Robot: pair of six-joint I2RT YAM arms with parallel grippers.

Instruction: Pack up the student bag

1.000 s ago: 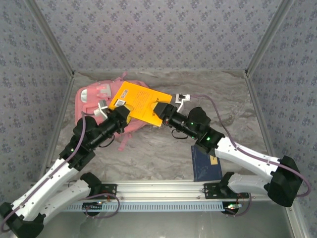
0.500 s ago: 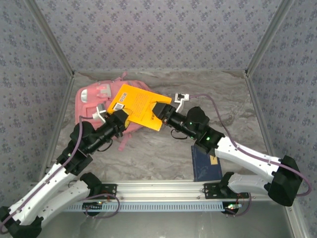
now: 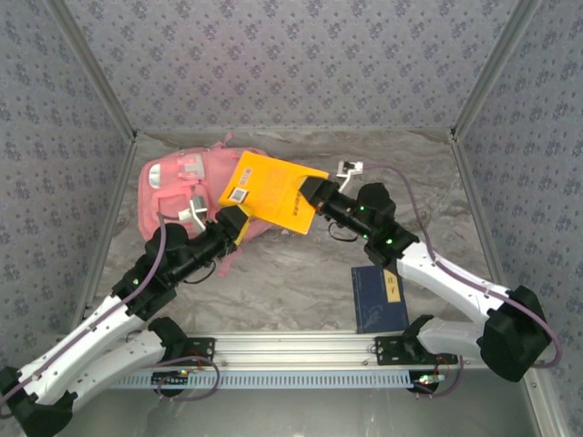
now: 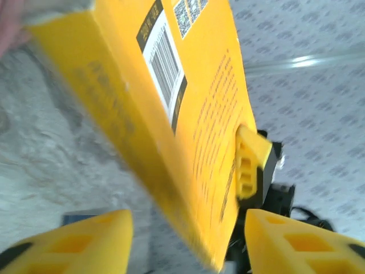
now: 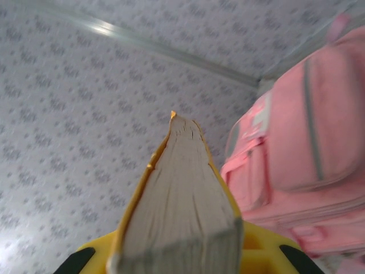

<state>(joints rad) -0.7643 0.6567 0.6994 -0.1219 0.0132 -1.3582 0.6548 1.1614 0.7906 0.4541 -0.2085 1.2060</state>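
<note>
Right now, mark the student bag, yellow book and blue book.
student bag (image 3: 155,200), top external view, pink fabric, left side.
yellow book (image 3: 278,189), top external view, middle of cover.
blue book (image 3: 378,300), top external view, cover centre.

The place reads as a robotics lab's test cell, not a home: a left arm and a right arm bolted to an aluminium rail at a marble-patterned tabletop, boxed in by grey patterned wall panels (bare metal corner posts between them).

Cloth student bag, glossy paper book
</note>
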